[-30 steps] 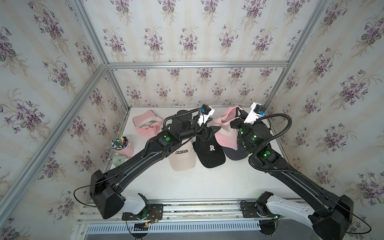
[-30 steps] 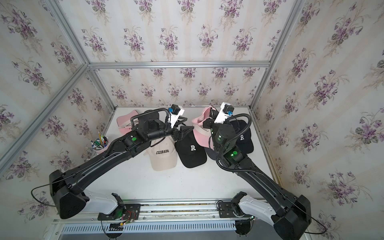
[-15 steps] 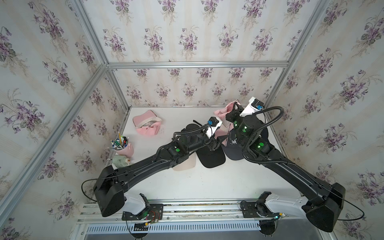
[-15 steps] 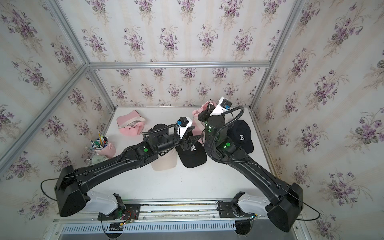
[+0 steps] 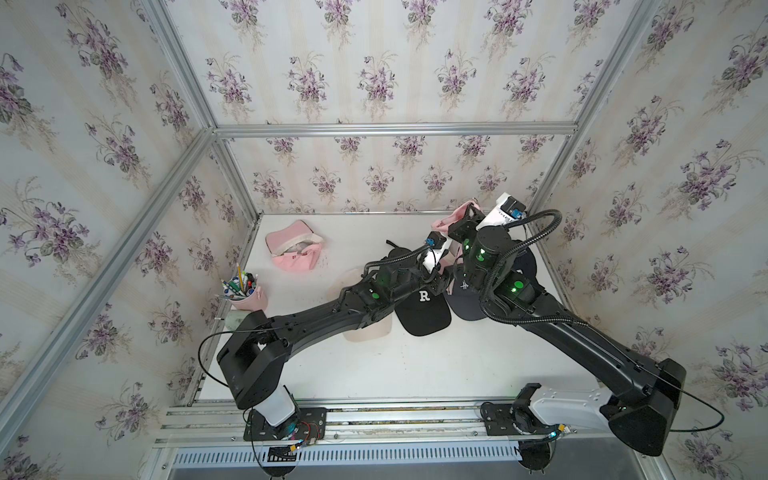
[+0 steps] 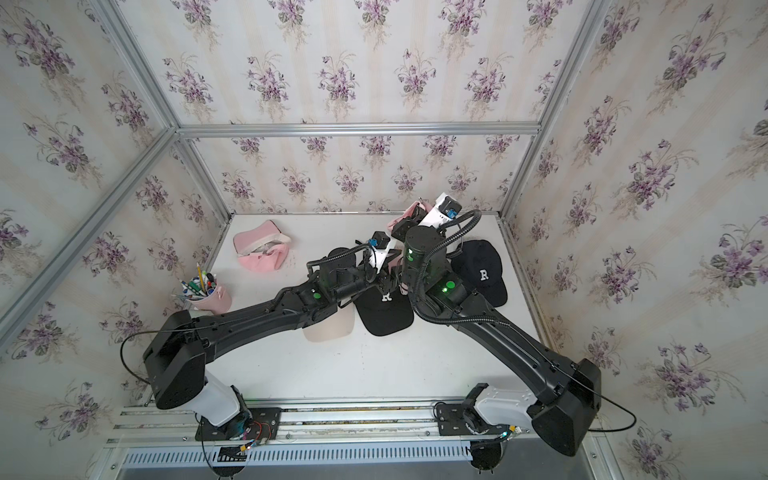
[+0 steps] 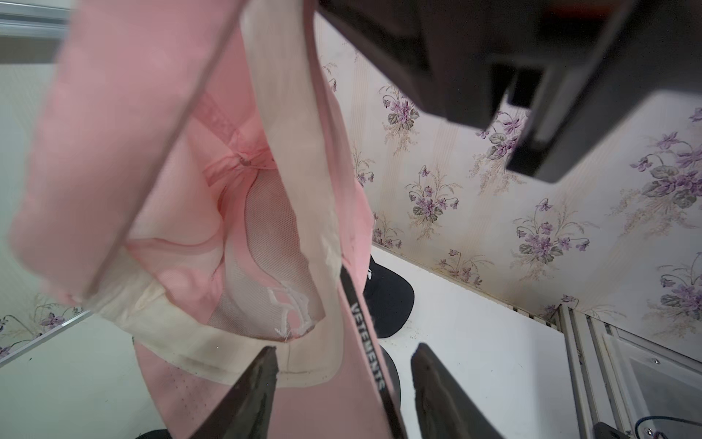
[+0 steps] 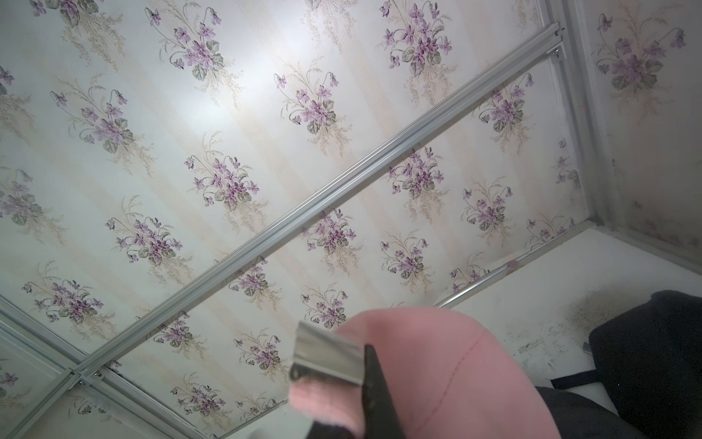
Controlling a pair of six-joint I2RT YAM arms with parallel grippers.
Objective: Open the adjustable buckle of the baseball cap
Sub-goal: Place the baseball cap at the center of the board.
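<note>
Left wrist view showed you the pink cap hanging close before the camera, its pale lining turned towards the lens. Your left gripper was partly open below it, with a clear gap between the fingers. The cap's lower edge and a black strap lettered VETEMENTS ran down into that gap. I could not tell whether either finger touched them.

In both top views your right gripper held that cap up off the table, near the back right corner, with your left gripper just beside it.

The right wrist view showed one dark finger pressed against the cap's pink fabric. The metal buckle sat right beside it, over the end of a pink strap. That gripper was closed tight on the cap.

On the table below lay a black cap marked R, a navy cap touching it, and a beige cap partly under your left arm. In a top view another dark cap marked R lay by the right wall. A second pink cap lay well apart at the back left, and a pink cup of pens stood by the left wall.
</note>
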